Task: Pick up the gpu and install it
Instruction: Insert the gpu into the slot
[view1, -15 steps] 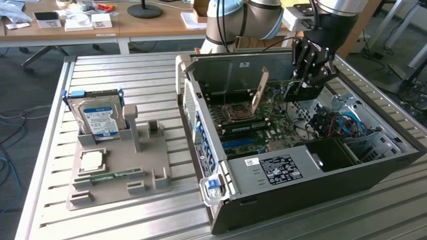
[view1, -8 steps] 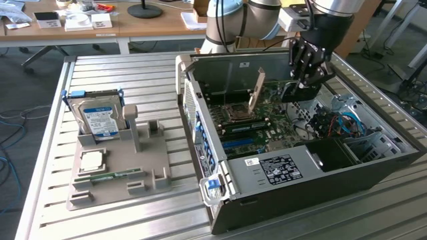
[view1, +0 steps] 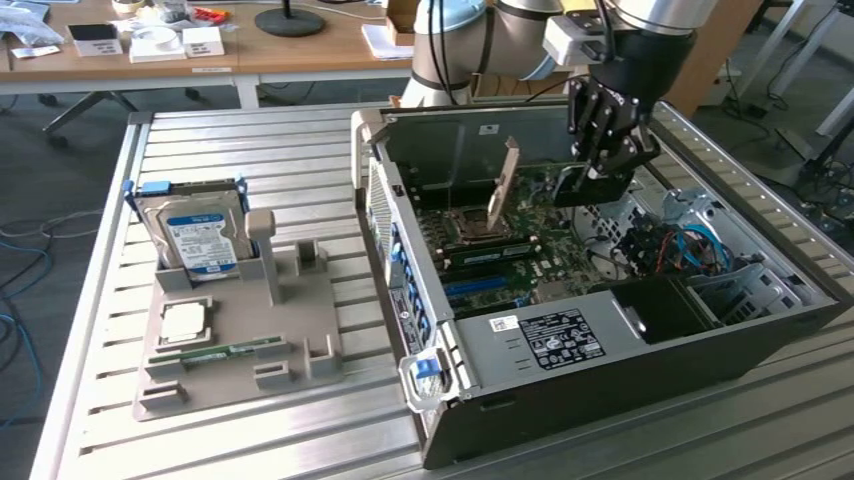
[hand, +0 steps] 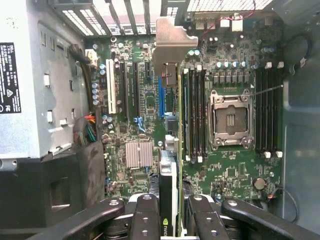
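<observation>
The arm (view1: 649, 45) comes down from above with its wrist pointing straight down. The end effector (view1: 605, 160) hangs vertical, its black fingers (hand: 145, 217) partly closed and clamped on both faces of the gpu (hand: 168, 185), which stands edge-on between them.

Remote rig, inside the open computer case (view1: 627, 360): the gpu (hand: 168, 187), a thin dark card that my wrist camera sees edge-on, stands on its edge, pinched at its near end in the gripper (hand: 170, 220). Its silver metal bracket (hand: 172, 42) is at the far end. It hangs over the motherboard (hand: 145, 107) beside the long expansion slots (hand: 122, 87); I cannot tell whether it touches the board.
</observation>
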